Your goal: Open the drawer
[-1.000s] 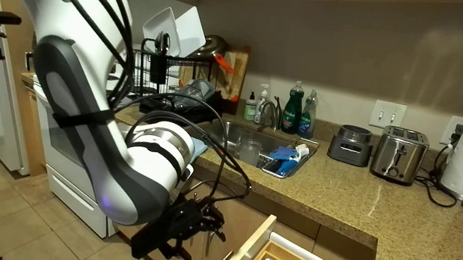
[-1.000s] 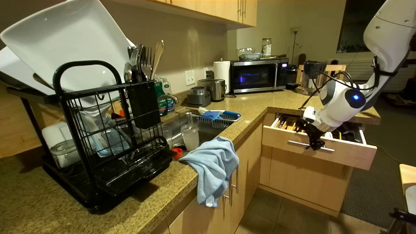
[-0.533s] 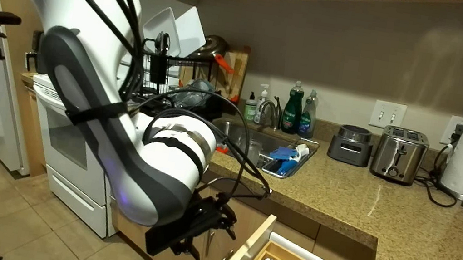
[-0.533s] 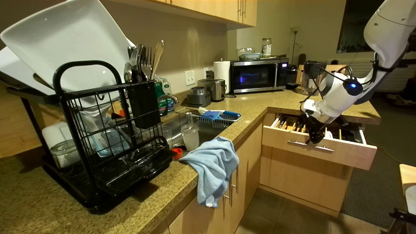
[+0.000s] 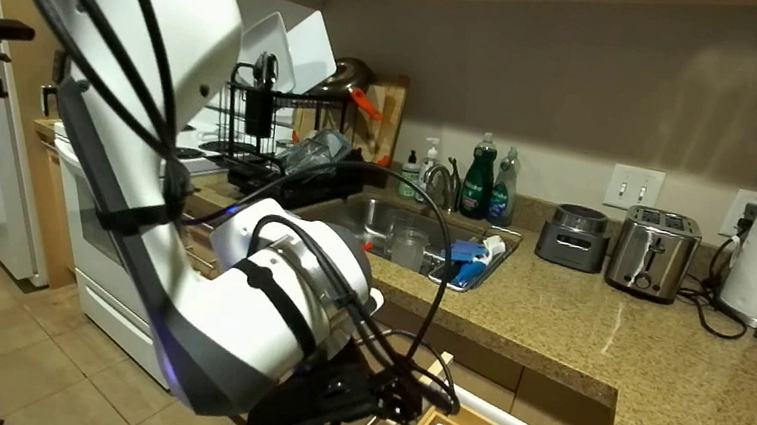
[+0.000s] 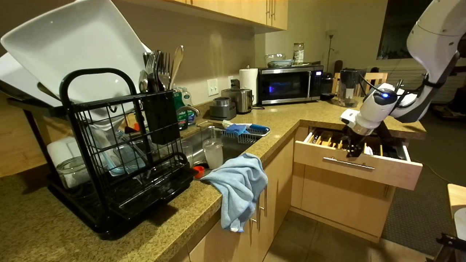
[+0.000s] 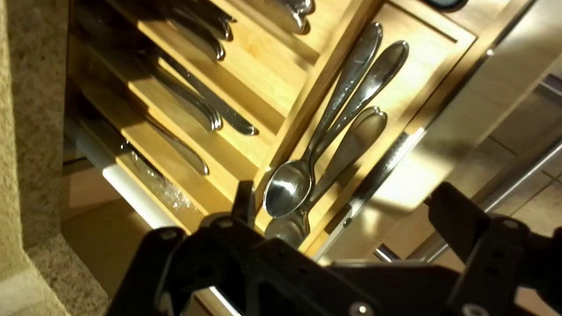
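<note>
From here the drawer (image 6: 386, 171) is out, the gripper (image 7: 342, 188) at twelve o'clock from its handle (image 6: 348, 163), jaws apart. Whether it has still to be pulled further out cannot be told.

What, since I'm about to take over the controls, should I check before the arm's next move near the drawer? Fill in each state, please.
1. Drawer open: ok; its inside shows in both exterior views.
2. Drawer at its full travel: cannot tell.
3. Handle free of the hand: ok; the whole bar shows bare in an exterior view.
4. Hand open: ok; the fingers stand wide apart.
5. Hand well away from the drawer front: not ok; in the wrist view the fingers show on either side of it.
6. Spoons clear of the fingers: cannot tell; depth is unclear in the wrist view.
</note>
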You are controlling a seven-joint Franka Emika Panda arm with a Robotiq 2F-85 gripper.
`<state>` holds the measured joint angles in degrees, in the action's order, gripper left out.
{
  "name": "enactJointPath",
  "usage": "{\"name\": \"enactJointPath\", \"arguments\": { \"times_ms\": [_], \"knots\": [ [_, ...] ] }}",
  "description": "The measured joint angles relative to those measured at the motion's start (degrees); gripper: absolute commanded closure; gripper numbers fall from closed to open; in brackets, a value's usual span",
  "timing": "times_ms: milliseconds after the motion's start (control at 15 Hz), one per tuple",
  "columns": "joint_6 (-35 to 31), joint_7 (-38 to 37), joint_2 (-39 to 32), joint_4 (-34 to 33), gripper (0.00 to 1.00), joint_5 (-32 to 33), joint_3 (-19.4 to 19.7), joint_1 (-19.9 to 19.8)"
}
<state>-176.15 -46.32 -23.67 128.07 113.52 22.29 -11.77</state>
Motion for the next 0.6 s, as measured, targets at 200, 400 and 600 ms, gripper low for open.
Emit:
{"name": "enactJointPath", "arguments": {
  "times_ms": [200, 400, 600],
  "knots": [
    [4.45, 6.56, -0.73, 2.40, 0.00, -13.68, 0.40, 1.58],
    [5.65, 15.56, -0.68, 4.57, 0.00, -25.66, 0.30, 2.48],
    [6.22, 27.36, -0.03, 5.90, 0.00, -36.83, -2.81, 0.30]
  ]
}}
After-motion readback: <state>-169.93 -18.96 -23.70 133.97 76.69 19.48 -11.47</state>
